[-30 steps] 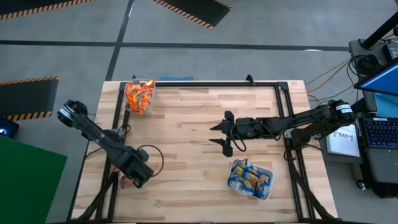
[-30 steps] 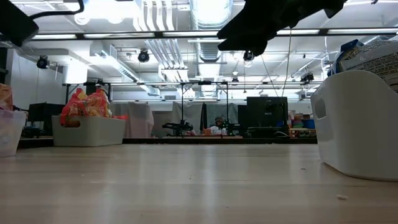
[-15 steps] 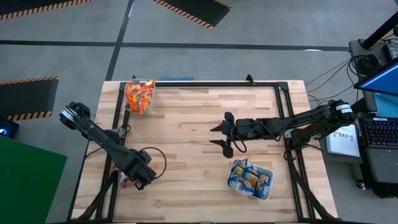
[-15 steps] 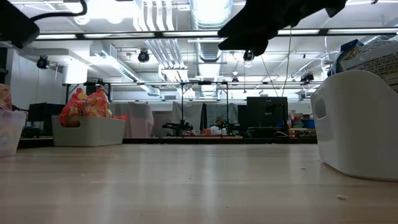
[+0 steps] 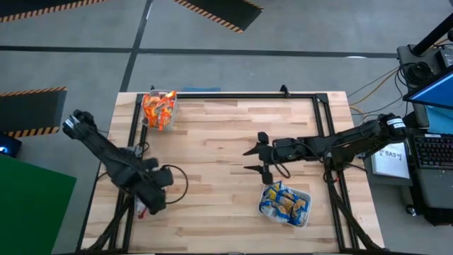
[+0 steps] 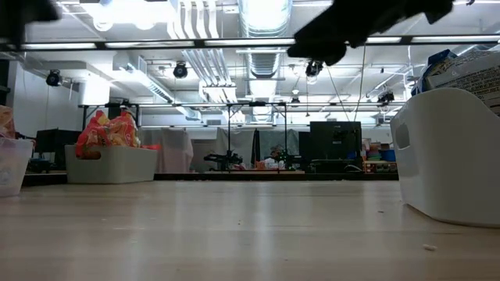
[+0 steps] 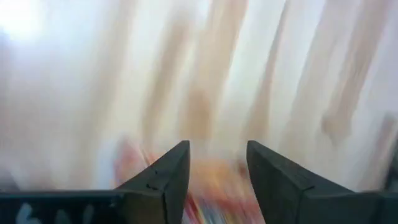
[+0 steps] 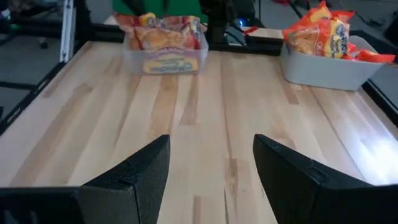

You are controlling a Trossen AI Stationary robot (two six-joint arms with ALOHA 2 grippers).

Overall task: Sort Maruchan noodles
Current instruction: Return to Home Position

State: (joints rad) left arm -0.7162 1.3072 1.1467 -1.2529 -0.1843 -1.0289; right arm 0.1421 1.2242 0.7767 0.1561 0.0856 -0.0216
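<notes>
Maruchan noodles lie sorted in three tubs. Red packets (image 5: pixel 141 207) fill the tub (image 8: pixel 165 62) at the table's near left. Orange packets (image 5: pixel 158 108) sit in the far-left tub (image 8: pixel 323 71), and blue ones (image 5: pixel 283 204) in the near-right tub (image 6: pixel 449 156). My left gripper (image 5: pixel 151 197) hangs over the red tub, pointing down and open (image 7: pixel 217 165), with blurred red packets (image 7: pixel 208 196) below its fingers. My right gripper (image 5: pixel 248 159) stands open (image 8: pixel 211 168) above the table's middle, level, facing the left side.
A black frame rail (image 5: pixel 241 95) runs along the far edge and down both sides of the wooden table (image 5: pixel 212 142). Bare wood lies between the three tubs. Cables and a laptop (image 5: pixel 432 142) lie beyond the right edge.
My left gripper has risen above the red tub and rolled about its own axis, with its arm swinging slightly toward the far edge. In the low view its dark shape has moved up in the top left corner. The tubs and packets have stayed put.
</notes>
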